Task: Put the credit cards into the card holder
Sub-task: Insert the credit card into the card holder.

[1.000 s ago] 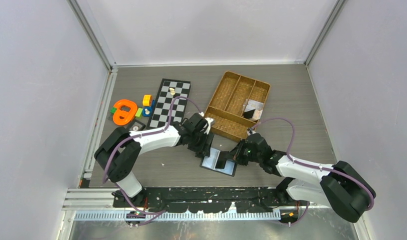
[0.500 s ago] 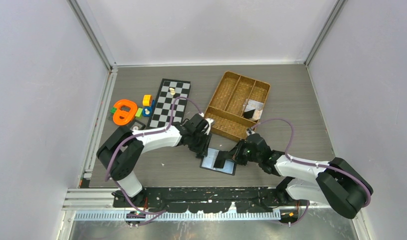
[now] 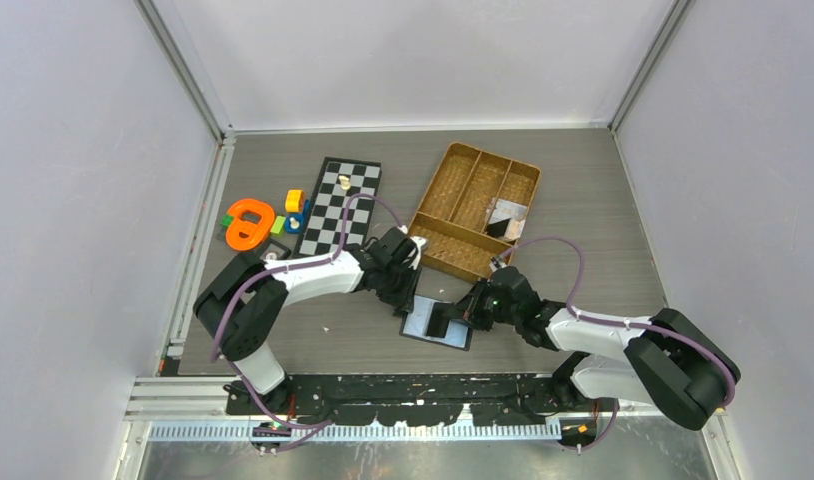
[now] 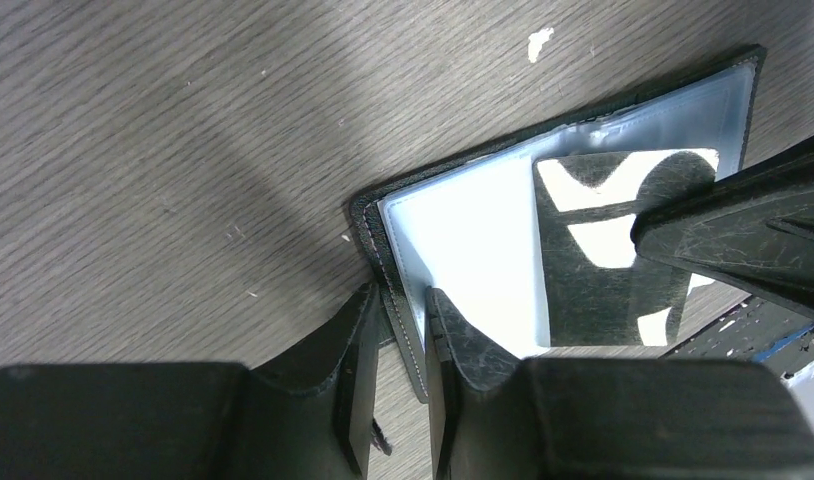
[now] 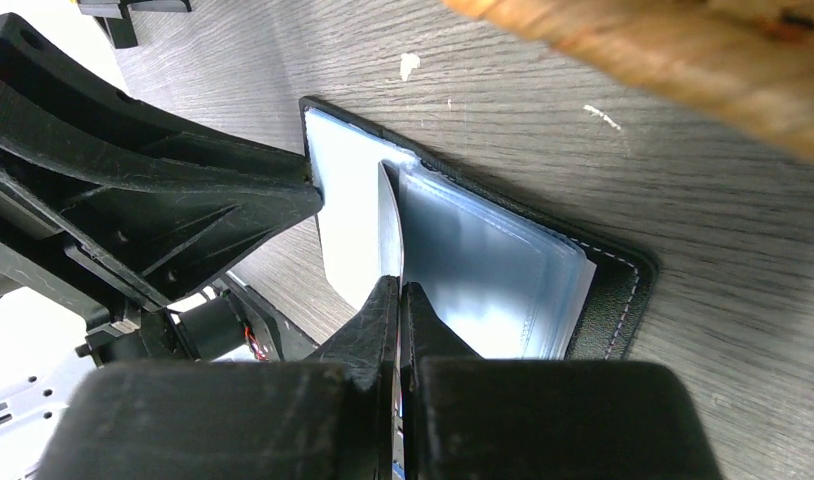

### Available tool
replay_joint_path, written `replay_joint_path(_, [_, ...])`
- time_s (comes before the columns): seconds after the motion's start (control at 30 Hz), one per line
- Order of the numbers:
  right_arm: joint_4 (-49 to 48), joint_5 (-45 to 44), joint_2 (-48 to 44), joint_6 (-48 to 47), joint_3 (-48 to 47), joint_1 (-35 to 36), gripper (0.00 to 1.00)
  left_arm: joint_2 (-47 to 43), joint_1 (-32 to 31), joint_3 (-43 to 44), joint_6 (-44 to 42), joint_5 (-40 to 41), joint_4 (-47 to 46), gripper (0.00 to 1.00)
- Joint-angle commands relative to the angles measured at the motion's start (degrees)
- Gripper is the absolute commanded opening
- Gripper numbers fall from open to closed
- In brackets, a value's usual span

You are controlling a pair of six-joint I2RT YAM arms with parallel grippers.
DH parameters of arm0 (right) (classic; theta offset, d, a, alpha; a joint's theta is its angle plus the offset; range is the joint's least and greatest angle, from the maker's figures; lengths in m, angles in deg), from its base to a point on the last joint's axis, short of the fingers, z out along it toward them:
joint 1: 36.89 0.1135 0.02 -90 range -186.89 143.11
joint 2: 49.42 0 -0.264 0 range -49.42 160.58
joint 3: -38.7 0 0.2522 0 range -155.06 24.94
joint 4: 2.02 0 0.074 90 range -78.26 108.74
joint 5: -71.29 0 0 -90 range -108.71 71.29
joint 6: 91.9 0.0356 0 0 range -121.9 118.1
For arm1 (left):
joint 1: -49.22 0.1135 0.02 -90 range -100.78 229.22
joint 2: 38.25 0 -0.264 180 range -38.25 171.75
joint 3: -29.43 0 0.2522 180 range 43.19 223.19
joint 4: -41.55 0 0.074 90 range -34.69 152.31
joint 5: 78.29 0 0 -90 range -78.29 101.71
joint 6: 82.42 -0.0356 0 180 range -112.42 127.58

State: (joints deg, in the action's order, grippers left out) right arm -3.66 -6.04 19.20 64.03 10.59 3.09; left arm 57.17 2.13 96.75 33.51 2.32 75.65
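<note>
Black leather lies spread open on the desk (image 3: 583, 190) just in front of the two arms: the card holder (image 3: 423, 326), flat on the wood with its bluish-grey pockets facing up. It sits near the front edge, just beside the near corner of a brown woven tray (image 3: 438, 255).

From the left, the left end effector (image 4: 401, 300) has come in low at the holder's left edge. Its two fingers (image 4: 358, 345) stand close together with the stitched rim of the cover not yet pinched between them, one outside on the leather, one on the pale pocket.

From the right, the right end effector (image 5: 398, 288) is closed tight on a credit card (image 4: 583, 280), a dark glossy one catching bright reflections. The card stands on edge over the middle of the open holder, right at the mouth of the clear plastic pockets; whether its lower edge is already inside one I cannot tell.

Two other cards (image 3: 508, 218), one whitish and one dark, lie in a right-hand compartment of the tray. Further left on the desk are a chessboard (image 3: 338, 205) and some orange toys (image 3: 248, 222).
</note>
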Motion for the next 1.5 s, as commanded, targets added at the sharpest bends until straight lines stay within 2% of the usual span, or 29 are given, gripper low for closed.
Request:
replay_joint_path(0.0, [2.27,0.07,1.45,-1.32,-0.22,0.27,0.01,1.74,-0.11,-1.01,-0.06,2.88,0.13,0.22])
replay_joint_path(0.57, [12.5,-4.62,1.16,-0.98,-1.93,0.2,0.01,1.99,-0.11,-1.18,0.91,4.79,1.29,0.18])
replay_joint_path(0.97, [8.47,-5.21,5.19,-1.6,-2.58,0.51,0.01,1.55,-0.15,-2.63,1.42,0.81,-1.61,0.17])
replay_joint_path(1.27, [11.69,-8.34,5.55,-2.7,-5.71,3.39,0.01,1.44,-0.11,-3.91,3.79,-2.9,-5.16,0.17])
replay_joint_path(1.47, [15.0,-12.45,6.61,-3.95,-9.03,6.54,0.07,0.89,-0.12,-5.64,6.03,-5.62,-8.91,0.17])
